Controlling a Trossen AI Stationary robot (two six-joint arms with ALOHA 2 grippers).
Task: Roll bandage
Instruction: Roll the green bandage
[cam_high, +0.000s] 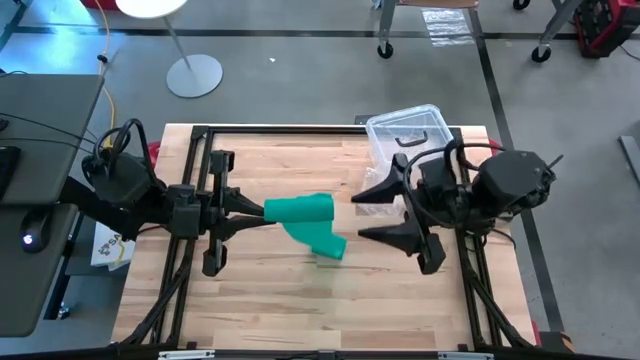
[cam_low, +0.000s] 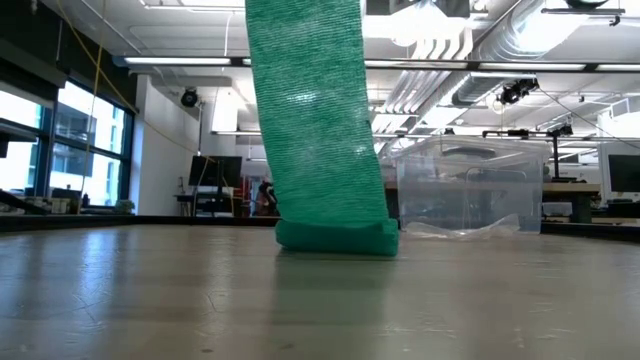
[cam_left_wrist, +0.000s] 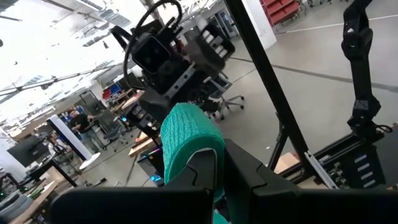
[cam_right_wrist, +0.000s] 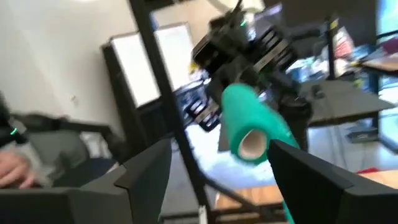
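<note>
- High view shows the wooden table (cam_high: 260, 310) as the biggest thing in the scene, its pale planks framed by black rails, with one dark arm reaching in from each side.
- The left arm comes in from the table's left edge; the left gripper (cam_high: 262, 210) is closed tight on the rolled end of the bandage (cam_high: 305, 212), at about the middle of the table.
- The right arm sits over the right half of the table; the right gripper (cam_high: 378, 216) has its two fingers spread wide, one on each side of empty space, and holds nothing. It points at the roll and stands just beside it without touching.
- A clear plastic box (cam_high: 408, 135) rests at the far right corner of the table, behind the right arm; in the low view it stands behind and to the right of the green strip.
- The bandage is green: a short roll held off the table, with a loose flat tail hanging down to the wood, where its end lies folded (cam_low: 337, 236).
- In the right wrist view the roll's end (cam_right_wrist: 252, 144) shows a pale hollow core, seen between that gripper's two spread dark fingers (cam_right_wrist: 146, 171).
</note>
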